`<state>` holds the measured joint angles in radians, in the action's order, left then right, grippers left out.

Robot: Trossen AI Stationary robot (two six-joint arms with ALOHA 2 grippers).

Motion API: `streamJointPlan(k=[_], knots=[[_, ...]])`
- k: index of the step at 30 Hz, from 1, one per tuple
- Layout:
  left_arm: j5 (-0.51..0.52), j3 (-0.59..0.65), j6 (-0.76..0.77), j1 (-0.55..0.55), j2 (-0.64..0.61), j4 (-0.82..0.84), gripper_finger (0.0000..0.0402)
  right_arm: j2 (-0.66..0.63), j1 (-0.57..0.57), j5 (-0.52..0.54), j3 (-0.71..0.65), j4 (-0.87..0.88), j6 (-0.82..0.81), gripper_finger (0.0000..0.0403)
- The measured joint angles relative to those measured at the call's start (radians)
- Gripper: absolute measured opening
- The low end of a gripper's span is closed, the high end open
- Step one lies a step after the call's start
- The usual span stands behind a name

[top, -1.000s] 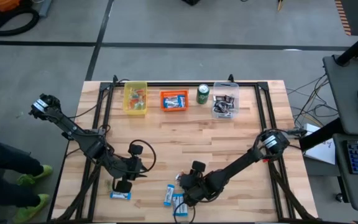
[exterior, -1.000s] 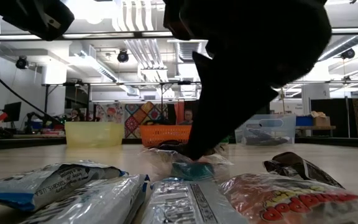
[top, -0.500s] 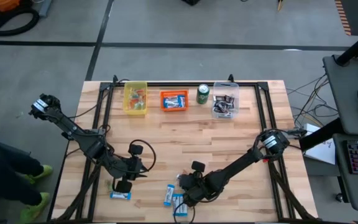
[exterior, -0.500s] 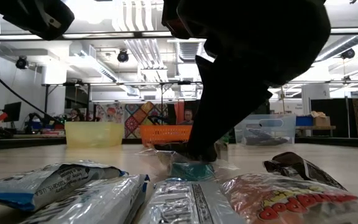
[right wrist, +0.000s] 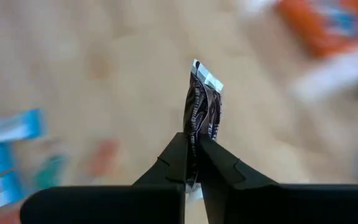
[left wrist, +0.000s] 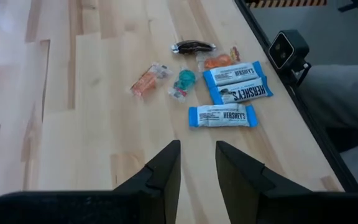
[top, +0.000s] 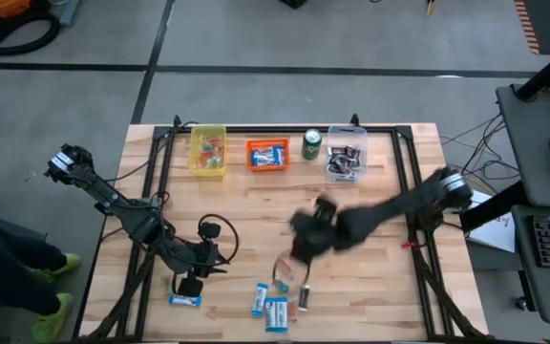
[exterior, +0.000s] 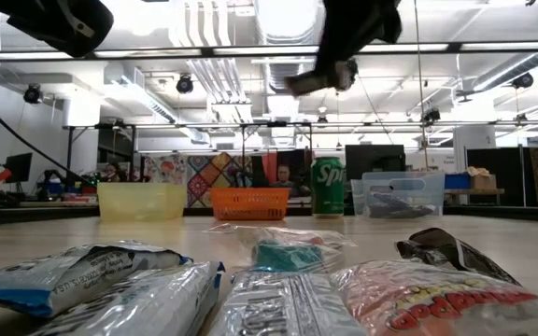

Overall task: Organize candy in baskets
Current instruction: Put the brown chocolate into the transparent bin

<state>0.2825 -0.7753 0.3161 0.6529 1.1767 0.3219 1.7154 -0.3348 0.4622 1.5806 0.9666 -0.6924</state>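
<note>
My right gripper (right wrist: 192,163) hangs above the middle of the table (top: 302,239), shut on a dark mini bar (right wrist: 202,109). In the low view the bar (exterior: 314,84) shows high over the wood. More candy lies near the front edge: blue-and-white bars (left wrist: 222,115), a teal sweet (left wrist: 182,81), an orange sweet (left wrist: 146,79) and a dark piece (left wrist: 192,46). At the far edge stand the yellow basket (top: 208,150), the orange basket (top: 267,154) and the clear basket (top: 346,162). At the near left my left gripper (left wrist: 197,165) stays open, holding nothing. My right gripper pinches one end of the dark mini bar (right wrist: 193,144) between its two fingers. The rest of the bar sticks out past the fingertips, silver seam outermost. The fingers slant down from above. The bar is lifted clear of the table.
A green soda can (top: 312,144) stands between the orange and the clear basket. A blue bar (top: 184,300) lies just below my left gripper. Bare wood stretches between the candy heap and the baskets. A black frame (top: 404,182) runs along the table's sides.
My right gripper has risen from the candy heap at the near edge and swung toward the table's middle and far side. It carries the dark mini bar, which is now lifted clear. The other candy lies where it was.
</note>
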Motion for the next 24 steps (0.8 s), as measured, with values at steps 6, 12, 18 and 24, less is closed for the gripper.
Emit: streamJointPlan(k=[6, 12, 18, 24], knots=[[0.001, 0.000, 0.032, 0.000, 0.000, -0.001, 0.0084, -0.161, 0.283, 0.036, -0.039, 0.236, -0.116, 0.0013], [0.017, 0.000, 0.046, 0.000, 0.000, -0.001, 0.0084, -0.257, 0.604, 0.028, -0.150, 0.251, -0.079, 0.0013], [0.066, 0.000, 0.050, 0.000, 0.000, -0.001, 0.0084, -0.264, 0.842, 0.028, -0.300, 0.134, 0.049, 0.0013], [0.114, 0.000, 0.072, 0.000, 0.000, -0.001, 0.0084, -0.231, 0.965, 0.024, -0.437, -0.148, 0.197, 0.0013]])
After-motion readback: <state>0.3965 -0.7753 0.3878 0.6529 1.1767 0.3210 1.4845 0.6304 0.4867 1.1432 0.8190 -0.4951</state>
